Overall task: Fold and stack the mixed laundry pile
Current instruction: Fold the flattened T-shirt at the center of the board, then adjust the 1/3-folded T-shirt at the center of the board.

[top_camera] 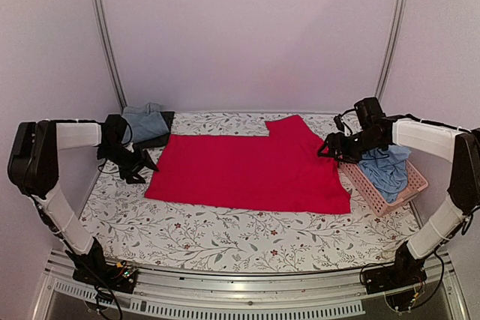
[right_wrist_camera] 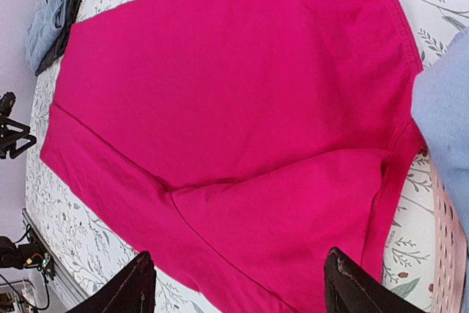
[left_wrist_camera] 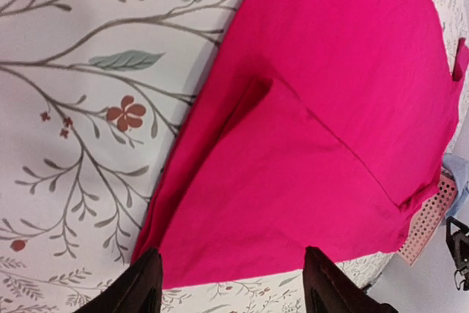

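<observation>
In the middle of the top view, the red garment [top_camera: 247,174] lies spread flat on the floral tablecloth [top_camera: 225,237], with 1 squared flap jutting up at its upper right. At the garment's left edge the left gripper [top_camera: 139,164] sits low beside the cloth. In the left wrist view its 2 fingers [left_wrist_camera: 146,287] stand wide apart at the bottom of the frame, the red hem lying between them with nothing pinched. At the garment's right edge the right gripper [top_camera: 330,148] hangs just beside the pink basket [top_camera: 382,201]. Its 2 fingers [right_wrist_camera: 139,287] are likewise spread wide over red fabric and hold nothing. A light blue garment [top_camera: 386,170] is bunched inside the basket. In the upper left, a folded grey-blue piece [top_camera: 146,120] rests on a dark piece [top_camera: 166,129], near the red garment's corner.
</observation>
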Controlling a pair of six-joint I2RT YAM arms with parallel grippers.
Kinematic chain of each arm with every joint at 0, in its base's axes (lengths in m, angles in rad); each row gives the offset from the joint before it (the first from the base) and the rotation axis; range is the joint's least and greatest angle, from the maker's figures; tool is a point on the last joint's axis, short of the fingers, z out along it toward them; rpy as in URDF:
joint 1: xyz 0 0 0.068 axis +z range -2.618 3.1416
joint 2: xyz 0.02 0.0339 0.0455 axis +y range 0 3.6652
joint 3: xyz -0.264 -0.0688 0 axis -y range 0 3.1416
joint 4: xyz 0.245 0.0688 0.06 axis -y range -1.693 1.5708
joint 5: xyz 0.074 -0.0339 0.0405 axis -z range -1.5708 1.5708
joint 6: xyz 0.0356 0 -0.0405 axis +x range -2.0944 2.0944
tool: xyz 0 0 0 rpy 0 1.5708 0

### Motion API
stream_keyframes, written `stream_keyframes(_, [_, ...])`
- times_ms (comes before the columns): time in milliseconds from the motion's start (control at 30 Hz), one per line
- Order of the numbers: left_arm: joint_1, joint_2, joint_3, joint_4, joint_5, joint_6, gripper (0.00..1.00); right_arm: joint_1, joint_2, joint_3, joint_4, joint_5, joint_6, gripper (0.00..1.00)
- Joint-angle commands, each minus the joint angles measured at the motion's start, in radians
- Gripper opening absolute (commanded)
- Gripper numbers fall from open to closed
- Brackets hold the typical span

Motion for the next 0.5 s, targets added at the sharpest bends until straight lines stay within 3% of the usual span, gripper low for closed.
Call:
stream_keyframes(0, [0.002,-0.094,-0.081,0.004,-0.002,0.015,0.67,0.0,-0.12,-0.089,-0.104,-0.025,0.054,0.78])
stream_keyframes(133, [-0.041,-0.044,-0.075,0.042,0.013,0.035,0.66,0.061,-0.195,-0.208,-0.057,-0.069,0.104,0.68])
stream_keyframes(233, [-0.082,0.011,-0.037,0.047,-0.007,0.028,0.6,0.116,-0.135,-0.23,-0.017,-0.092,0.128,0.66])
stream_keyframes(367, [-0.069,0.095,-0.07,0.029,-0.02,-0.002,0.45,0.124,-0.014,-0.243,0.05,-0.096,0.126,0.63])
stream_keyframes(467, [0.008,0.069,-0.17,0.062,-0.028,-0.037,0.35,0.128,0.086,-0.222,0.082,-0.107,0.109,0.61])
